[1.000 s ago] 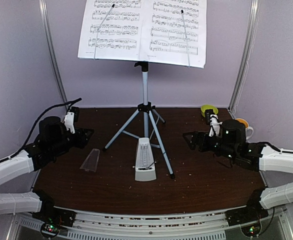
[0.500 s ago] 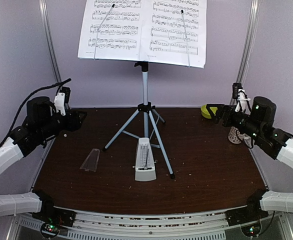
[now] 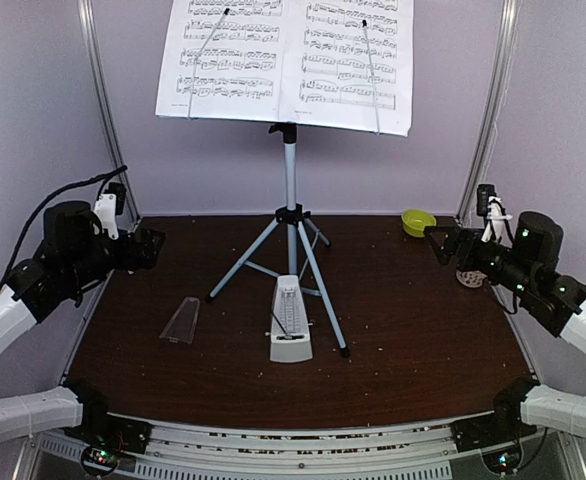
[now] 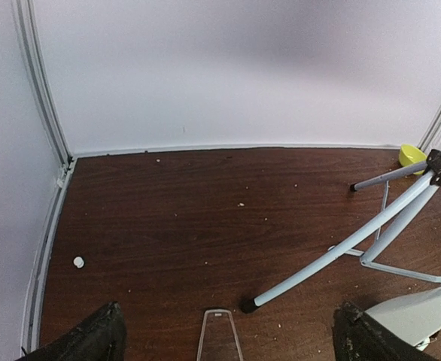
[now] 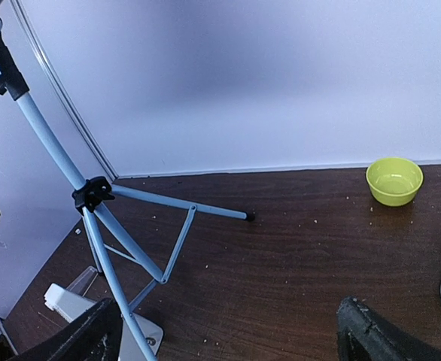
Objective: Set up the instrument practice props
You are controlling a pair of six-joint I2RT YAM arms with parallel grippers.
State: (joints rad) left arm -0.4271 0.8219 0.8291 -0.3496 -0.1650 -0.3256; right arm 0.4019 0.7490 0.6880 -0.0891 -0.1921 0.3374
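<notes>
The music stand (image 3: 290, 180) is standing upright in the middle of the dark brown table (image 3: 423, 340), a little toward the back wall, and its three light blue legs are spreading over the wood. Two pages of sheet music (image 3: 283, 60) are resting side by side on its top, each one under a thin wire arm, and they are hiding the desk behind them. The white metronome (image 3: 291, 325) is standing in front of the stand, just beside the front right leg, and it is wearing no cover. The clear cover (image 3: 182, 321) is lying on the table to the left of the metronome, apart from it and near the front left leg. A small yellow-green bowl (image 3: 418, 221) is sitting in the far right corner of the table. A white mug (image 3: 466, 274) is standing at the right edge, and the right arm is hiding most of it. The left gripper (image 3: 145, 246) is hovering above the left edge of the table and pointing toward the stand. In the left wrist view its fingers (image 4: 92, 338) are standing wide apart and are grasping nothing, with only the top of the clear cover showing on the wood below them. The right gripper (image 3: 441, 242) is hovering above the right side of the table, near the bowl. Its fingers (image 5: 378, 335) are also spread wide and released, touching nothing.
</notes>
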